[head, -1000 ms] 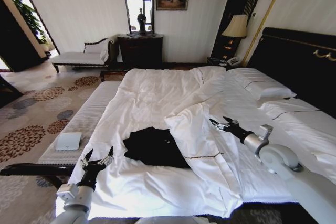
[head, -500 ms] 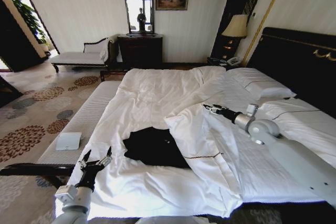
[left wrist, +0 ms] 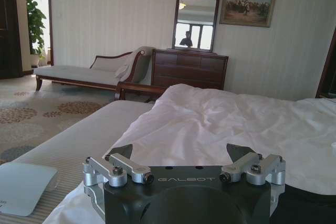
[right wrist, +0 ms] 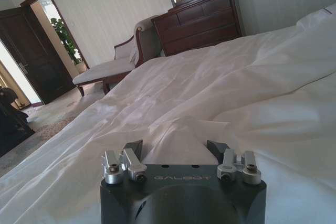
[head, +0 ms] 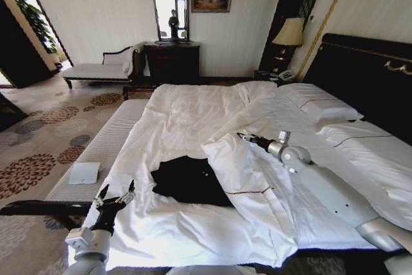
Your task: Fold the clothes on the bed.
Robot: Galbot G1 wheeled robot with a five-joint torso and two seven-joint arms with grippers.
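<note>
The clothes are one black T-shirt [head: 188,180], lying crumpled on the near part of the bed [head: 193,111]. A turned-back flap of white duvet [head: 248,181] covers the shirt's right edge. My left gripper [head: 116,192] is open at the bed's near left corner, left of the shirt and apart from it. In the left wrist view it [left wrist: 180,153] holds nothing and faces across the white sheet. My right gripper [head: 244,138] is open over the top of the duvet flap, beyond the shirt. The right wrist view shows it [right wrist: 175,148] empty, just above rumpled white fabric.
A pale bench [head: 103,149] runs along the bed's left side with a white flat object [head: 84,172] on it. Pillows [head: 318,104] and the black headboard [head: 367,72] are on the right. A chaise [head: 100,69], a dresser [head: 172,61] and a lamp [head: 289,32] stand by the far wall.
My right arm has swung left and farther across the bed, bringing its gripper from the right side to the top of the duvet flap. My left gripper has barely moved.
</note>
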